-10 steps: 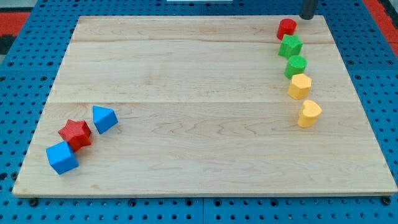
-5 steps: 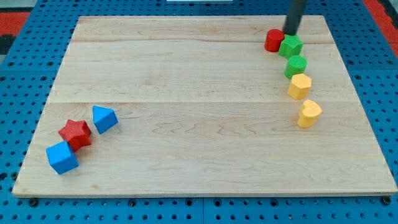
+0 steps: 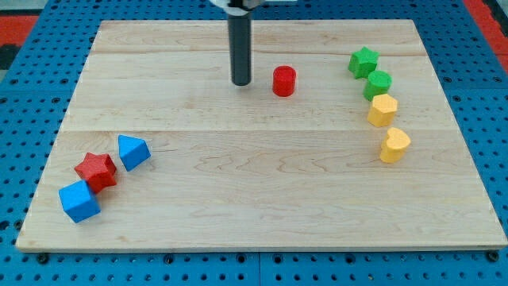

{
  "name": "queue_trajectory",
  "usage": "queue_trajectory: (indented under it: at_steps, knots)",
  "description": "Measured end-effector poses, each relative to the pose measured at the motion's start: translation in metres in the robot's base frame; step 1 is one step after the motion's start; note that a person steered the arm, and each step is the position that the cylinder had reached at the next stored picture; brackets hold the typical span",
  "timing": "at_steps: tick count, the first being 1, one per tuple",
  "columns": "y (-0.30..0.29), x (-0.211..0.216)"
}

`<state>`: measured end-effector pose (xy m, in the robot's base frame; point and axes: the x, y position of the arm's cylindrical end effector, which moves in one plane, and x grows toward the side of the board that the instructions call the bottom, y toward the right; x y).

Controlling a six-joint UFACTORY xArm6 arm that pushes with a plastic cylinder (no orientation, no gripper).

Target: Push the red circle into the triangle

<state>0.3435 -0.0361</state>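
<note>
Mid-push: the red circle (image 3: 284, 81) sat near the table's (image 3: 254, 199) top edge, my tip (image 3: 241, 83) just left of it; no gripper existed. Next, circle behind it, then drive toward the blue triangle (image 3: 132, 151).

The rod was seen whole down to my tip (image 3: 240, 83), and what carried it was partly cut off by the view's top edge. The wooden board (image 3: 262, 199) lost none of its corners, though the blue pegboard (image 3: 16, 119) around it was cropped on all sides. A red patch (image 3: 486, 9) at the top right corner was too cropped to identify.
</note>
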Motion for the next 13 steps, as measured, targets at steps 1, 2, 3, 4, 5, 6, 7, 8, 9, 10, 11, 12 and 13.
queue_trajectory:
  at_steps: [1,2,3,4,5,6,7,8,9,10,11,12,13]
  knots:
    - [-0.004,0.000]
    - [-0.004,0.000]
    - [-0.003,0.010]
    - [-0.018,0.032]
    - [-0.020,0.034]
    - [-0.019,0.034]
    - [-0.011,0.034]
    - [0.000,0.034]
    - [0.015,0.032]
    - [0.043,0.015]
    - [0.055,0.013]
    - [-0.013,0.004]
    - [0.010,-0.038]
